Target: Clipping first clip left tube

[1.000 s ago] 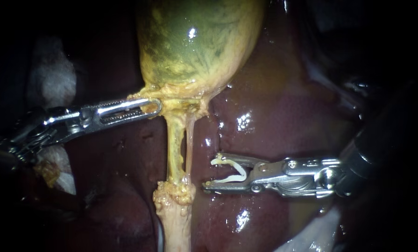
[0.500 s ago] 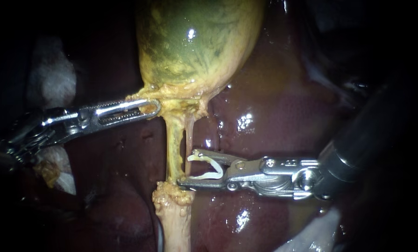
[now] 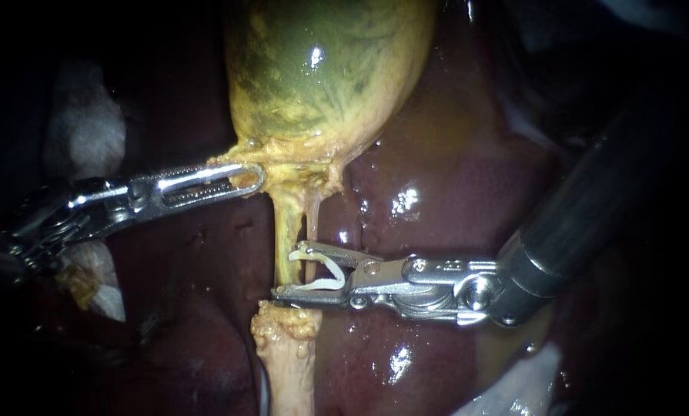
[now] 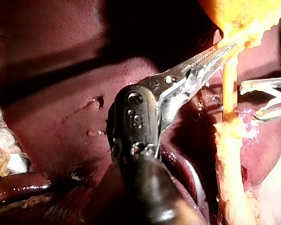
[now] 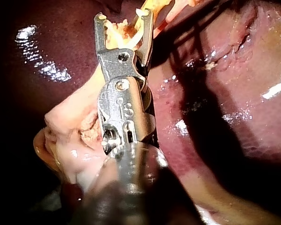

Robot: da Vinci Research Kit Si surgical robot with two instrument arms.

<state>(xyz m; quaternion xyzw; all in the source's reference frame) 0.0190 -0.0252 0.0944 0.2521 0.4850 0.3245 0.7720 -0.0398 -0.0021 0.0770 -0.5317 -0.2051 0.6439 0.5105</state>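
The green-yellow gallbladder hangs over the liver. Two tubes run down from its neck: a thicker yellow left tube and a thin right tube. My left instrument is shut on the yellow tissue at the gallbladder's neck, as the left wrist view also shows. My right instrument holds an open white clip between jaws that stand wide apart. Both tubes lie behind the jaws, whose lower tip reaches past the left tube. In the right wrist view the clip sits between the jaws against yellow tissue.
Below the jaws the tubes join a knobbly pale stump. White gauze lies behind my left instrument's shaft. More pale material lies under my right instrument's shaft. Wet dark-red liver surrounds the tubes.
My right instrument has moved left with the clip, from beside the tubes to in front of them. My left instrument and the gallbladder have stayed put.
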